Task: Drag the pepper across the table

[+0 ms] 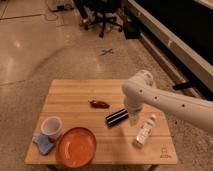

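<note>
Pepper point(99, 104): one, dark red, lying flat near the middle of the counter point(70, 95), well in from every edge. Bare wood lies open to its left in the view and toward the far edge. One black striped bar point(116, 118) lies near it, toward the near right. The gripper point(134, 119) hangs at the bar's right end, apart from the pepper; whether it is spread or closed cannot be told. One white bottle point(145, 131) lies just to its near right, toward the right edge. Near-left corner: one white cup point(51, 127), one blue cloth point(44, 144), one orange bowl point(76, 146). Counter of light plank wood, with a logo point(163, 151) at the near-right corner. Polished concrete floor point(40, 45) with a blue cross mark point(106, 51); an office chair point(105, 15) beyond.
</note>
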